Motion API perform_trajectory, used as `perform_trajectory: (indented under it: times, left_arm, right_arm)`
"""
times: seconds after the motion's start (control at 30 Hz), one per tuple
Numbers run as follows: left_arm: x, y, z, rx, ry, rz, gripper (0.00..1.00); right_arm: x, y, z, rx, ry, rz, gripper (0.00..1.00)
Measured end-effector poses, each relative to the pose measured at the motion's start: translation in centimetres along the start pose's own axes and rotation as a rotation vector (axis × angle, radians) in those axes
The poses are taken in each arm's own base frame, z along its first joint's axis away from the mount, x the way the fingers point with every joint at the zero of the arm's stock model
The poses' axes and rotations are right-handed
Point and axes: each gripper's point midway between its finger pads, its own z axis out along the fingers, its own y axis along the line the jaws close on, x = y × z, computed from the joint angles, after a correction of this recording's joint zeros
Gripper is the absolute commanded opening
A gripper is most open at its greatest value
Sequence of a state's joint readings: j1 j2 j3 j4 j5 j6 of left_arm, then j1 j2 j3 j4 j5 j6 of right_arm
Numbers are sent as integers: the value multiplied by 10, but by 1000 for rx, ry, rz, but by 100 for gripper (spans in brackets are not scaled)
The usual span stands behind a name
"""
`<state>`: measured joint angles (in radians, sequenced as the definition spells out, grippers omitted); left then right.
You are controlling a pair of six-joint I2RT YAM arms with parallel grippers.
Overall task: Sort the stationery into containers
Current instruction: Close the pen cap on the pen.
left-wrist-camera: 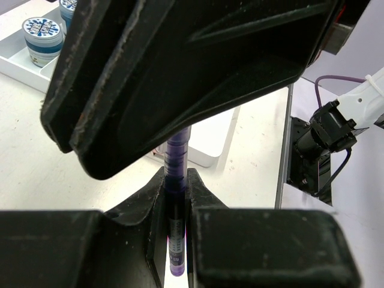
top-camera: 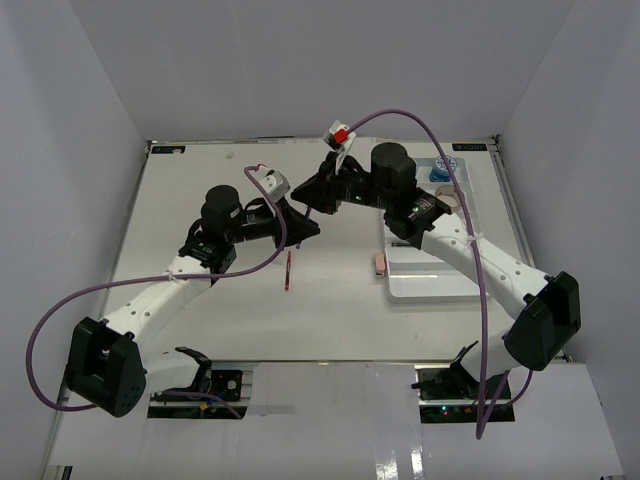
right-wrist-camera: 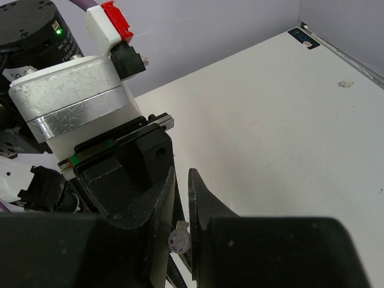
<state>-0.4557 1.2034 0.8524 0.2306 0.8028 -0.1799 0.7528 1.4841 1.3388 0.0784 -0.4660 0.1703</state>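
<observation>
My left gripper (left-wrist-camera: 176, 177) is shut on a purple pen (left-wrist-camera: 176, 210), which stands between its fingers. My right gripper (right-wrist-camera: 181, 180) is closed around the pen's pale round end (right-wrist-camera: 179, 240), and the two grippers meet nose to nose above the middle of the table (top-camera: 308, 210). A red pen (top-camera: 288, 270) lies on the table just in front of them. A pink eraser-like piece (top-camera: 379, 263) lies at the left edge of the white divided tray (top-camera: 430, 282). A blue-white tub (top-camera: 440, 170) and a tape roll (top-camera: 450, 195) sit at the tray's far end.
In the left wrist view two blue-white tubs (left-wrist-camera: 42, 33) stand in the tray's compartments at upper left. The right arm's body (left-wrist-camera: 180, 72) fills the upper part of that view. White walls enclose the table on three sides.
</observation>
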Motion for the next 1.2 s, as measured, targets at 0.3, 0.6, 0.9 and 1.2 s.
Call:
perform_trajectory:
  times: [0.3,0.6,0.9,1.2]
  left_arm:
    - [5,-2,-1,15,17,-19,0]
    - [9,-18,-4,108,33,-14,0]
    - [11,-32,-10,175,30,15,0]
    - [13,-32,-11,173,30,15,0]
  right_arm:
    - [5,1,4,-27,10,-7,8]
    - [1,17,-1,-104,23,-20,8]
    - [3,35,-6,-198,53,-34,8]
    - [7,37,-7,-216,68,-44,8]
